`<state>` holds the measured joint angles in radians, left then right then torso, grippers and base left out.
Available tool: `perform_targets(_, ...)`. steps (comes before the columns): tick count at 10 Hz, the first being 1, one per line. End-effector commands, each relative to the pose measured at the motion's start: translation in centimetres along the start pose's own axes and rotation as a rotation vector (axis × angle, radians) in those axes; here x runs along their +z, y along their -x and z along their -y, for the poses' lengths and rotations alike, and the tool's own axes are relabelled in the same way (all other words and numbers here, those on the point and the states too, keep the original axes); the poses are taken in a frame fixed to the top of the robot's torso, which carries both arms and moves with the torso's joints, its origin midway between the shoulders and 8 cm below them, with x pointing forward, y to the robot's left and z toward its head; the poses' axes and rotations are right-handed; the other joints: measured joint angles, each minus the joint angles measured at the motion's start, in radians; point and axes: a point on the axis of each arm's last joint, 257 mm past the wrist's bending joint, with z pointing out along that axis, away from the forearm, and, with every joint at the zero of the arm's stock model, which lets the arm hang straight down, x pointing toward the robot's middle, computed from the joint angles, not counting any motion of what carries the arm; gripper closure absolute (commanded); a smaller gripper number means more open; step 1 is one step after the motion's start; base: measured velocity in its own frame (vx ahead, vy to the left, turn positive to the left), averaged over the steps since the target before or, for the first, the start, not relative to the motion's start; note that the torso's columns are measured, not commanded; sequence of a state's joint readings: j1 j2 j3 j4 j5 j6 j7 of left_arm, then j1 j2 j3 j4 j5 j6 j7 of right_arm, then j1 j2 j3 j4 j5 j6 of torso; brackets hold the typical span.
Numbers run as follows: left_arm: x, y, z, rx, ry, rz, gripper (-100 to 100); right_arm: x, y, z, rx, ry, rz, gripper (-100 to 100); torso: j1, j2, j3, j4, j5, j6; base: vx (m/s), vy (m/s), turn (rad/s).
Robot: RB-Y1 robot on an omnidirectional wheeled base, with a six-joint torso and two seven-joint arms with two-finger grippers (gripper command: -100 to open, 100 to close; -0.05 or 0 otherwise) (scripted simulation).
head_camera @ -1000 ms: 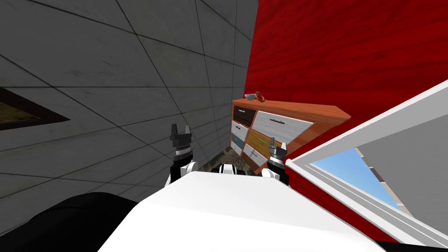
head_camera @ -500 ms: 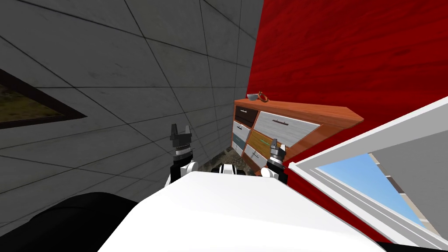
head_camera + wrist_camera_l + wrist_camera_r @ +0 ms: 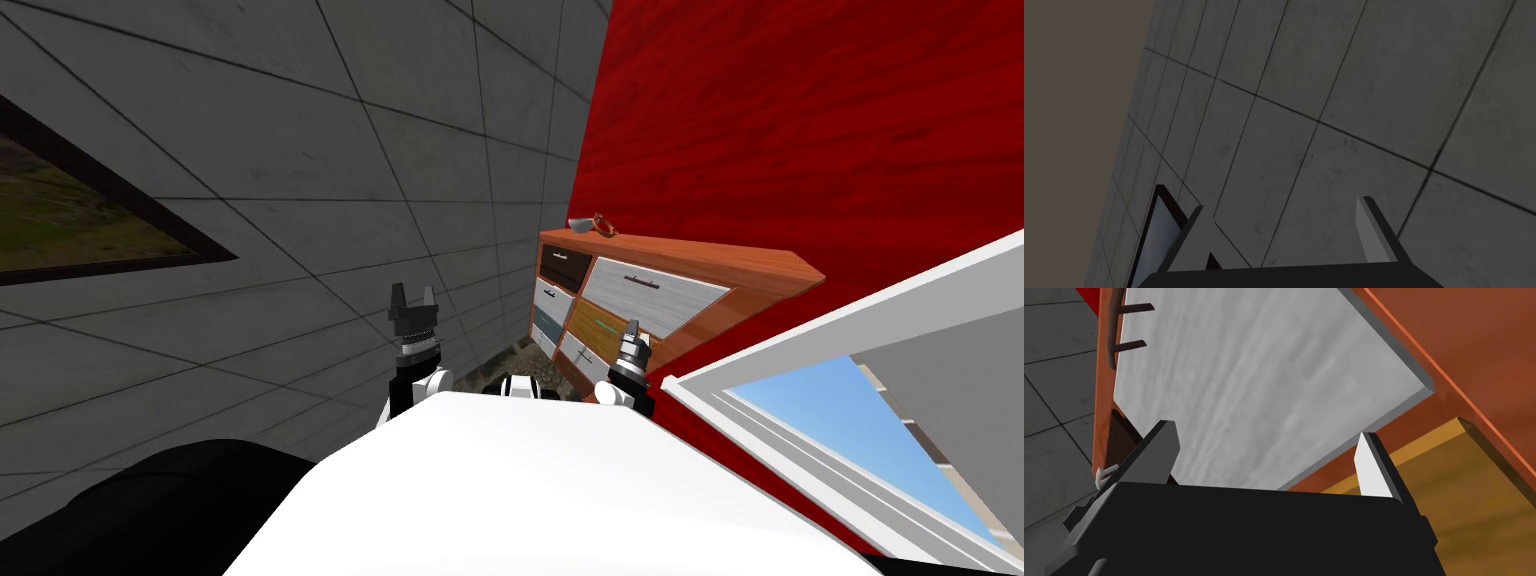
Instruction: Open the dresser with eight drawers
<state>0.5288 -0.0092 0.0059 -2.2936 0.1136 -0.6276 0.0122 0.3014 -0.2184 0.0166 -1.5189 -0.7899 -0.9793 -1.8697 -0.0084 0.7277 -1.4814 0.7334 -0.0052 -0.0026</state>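
Dresser (image 3: 700,262) sits against red wall (image 3: 800,120), ahead right. Right gripper (image 3: 1266,433) wide open, empty, aimed at grey drawer (image 3: 1249,378), handle (image 3: 1113,333) well apart, probably lining up. Left gripper (image 3: 412,300) open, empty, parked raised

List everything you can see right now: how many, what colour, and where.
dresser: one, orange-brown with mixed-colour drawer fronts, against the red wall
bowl: one, grey, on the dresser's far end
ring-shaped thing: one, orange-brown, beside the bowl
picture frame: one, dark, on the grey tiled wall
window: one, white frame, on my right
left gripper: one, dark with grey fingers, open, facing the grey tiled wall
right gripper: one, same colours, open, near the dresser's large grey drawer front
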Motion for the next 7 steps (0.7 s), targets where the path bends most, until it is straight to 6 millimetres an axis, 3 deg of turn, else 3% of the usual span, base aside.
perform_targets(1, 0.0, 0.0, 0.0, 0.000, 0.000, 0.000, 0, -0.4, 0.7, -1.2, 0.077, 0.047, 0.002, -100, -0.002, -0.002, -0.001, -0.001, -0.002, -0.002, -0.008, -0.013, 0.049)
perform_targets(7, 0.0, 0.0, 0.0, 0.000, 0.000, 0.000, 0, -2.7, 3.4, -4.5, 0.345, 0.225, -0.043, -100, 0.001, 0.002, 0.000, 0.001, 0.002, 0.001, -0.002, -0.021, 0.075)
